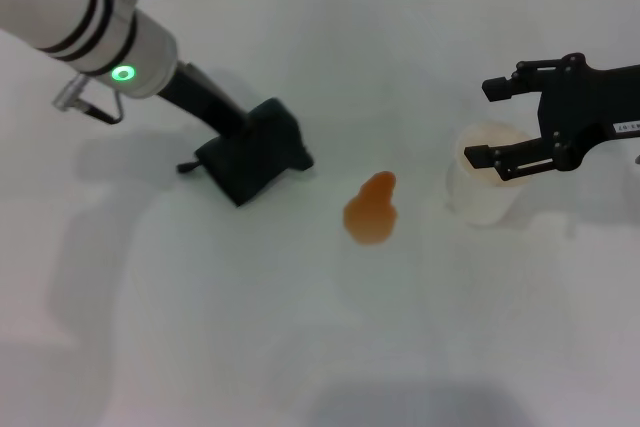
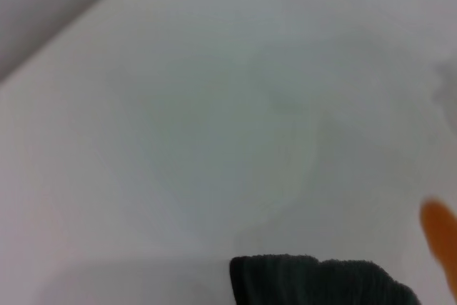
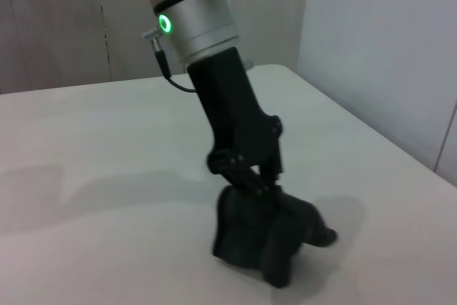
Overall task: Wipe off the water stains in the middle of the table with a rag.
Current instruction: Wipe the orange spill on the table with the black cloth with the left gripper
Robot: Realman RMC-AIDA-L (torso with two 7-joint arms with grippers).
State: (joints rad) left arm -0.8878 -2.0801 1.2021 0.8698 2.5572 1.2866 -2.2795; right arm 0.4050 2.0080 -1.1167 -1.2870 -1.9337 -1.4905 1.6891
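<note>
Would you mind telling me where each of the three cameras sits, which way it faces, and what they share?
Head view: from the robot's head, forward and down at the table; shows the left end effector shut on the rag, the water stains, the right end effector open near a cup.
Left wrist view: close above the tabletop; shows rag edge and stain, no own fingers.
Right wrist view: looks across at the left end effector on the rag.
All three views share the rag.
</note>
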